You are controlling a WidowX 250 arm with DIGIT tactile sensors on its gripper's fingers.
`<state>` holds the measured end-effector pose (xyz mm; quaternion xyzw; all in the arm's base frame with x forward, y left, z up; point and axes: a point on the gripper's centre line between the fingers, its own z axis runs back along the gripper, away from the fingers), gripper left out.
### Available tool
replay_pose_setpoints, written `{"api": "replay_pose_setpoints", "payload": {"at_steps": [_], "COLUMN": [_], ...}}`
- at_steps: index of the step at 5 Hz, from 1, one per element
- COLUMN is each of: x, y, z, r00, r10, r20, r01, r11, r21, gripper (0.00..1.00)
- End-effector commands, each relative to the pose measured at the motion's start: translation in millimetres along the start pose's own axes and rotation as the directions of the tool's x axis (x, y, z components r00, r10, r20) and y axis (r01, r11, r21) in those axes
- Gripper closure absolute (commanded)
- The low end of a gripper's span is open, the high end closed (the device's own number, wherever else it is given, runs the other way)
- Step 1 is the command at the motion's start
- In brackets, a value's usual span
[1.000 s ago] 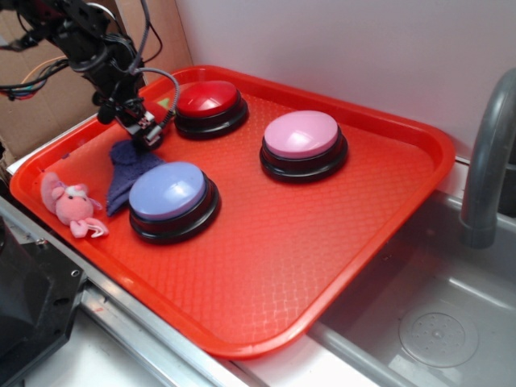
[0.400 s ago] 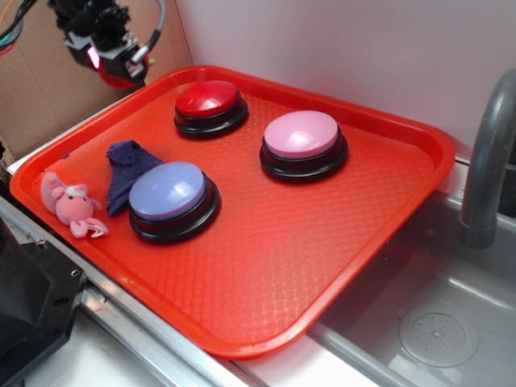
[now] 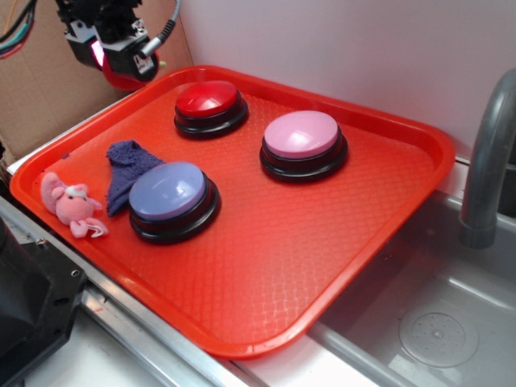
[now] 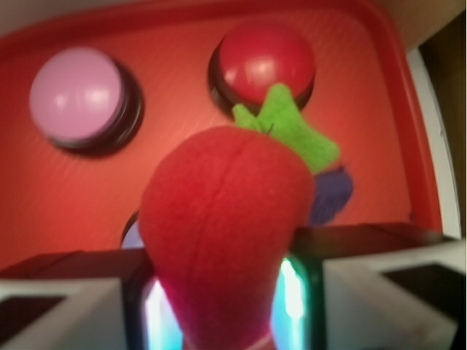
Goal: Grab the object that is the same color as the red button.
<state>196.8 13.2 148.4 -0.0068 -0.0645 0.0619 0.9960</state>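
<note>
The fuzzy red ball (image 4: 222, 226) with a green tip fills the wrist view, clamped between my two fingers (image 4: 149, 306). In the exterior view my gripper (image 3: 121, 68) hangs high above the tray's far left corner, shut on the red ball (image 3: 122, 81), of which only a sliver shows below the fingers. The red button (image 3: 208, 100) sits on the orange tray (image 3: 266, 266) at the back, to the right of and below my gripper. It also shows in the wrist view (image 4: 266, 58).
A pink button (image 3: 302, 135) and a lavender-blue button (image 3: 169, 192) stand on the tray. A dark blue cloth (image 3: 127, 165) and a pink bunny (image 3: 71, 205) lie at the tray's left. A grey faucet (image 3: 488, 153) and sink are at the right.
My gripper rose from the tray beside the blue cloth up to the far left corner with the red ball in it, then drifted slightly right.
</note>
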Motion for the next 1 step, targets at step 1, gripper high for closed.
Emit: {"api": "replay_pose_setpoints", "payload": {"at_steps": [1], "x": [-0.8], "y": [-10.8], "z": [16.1], "r00": [0.997], "r10": [0.079], "r20": [-0.003], "r01": [-0.079], "r11": [0.997], "r21": [0.014], "gripper": [1.0]}}
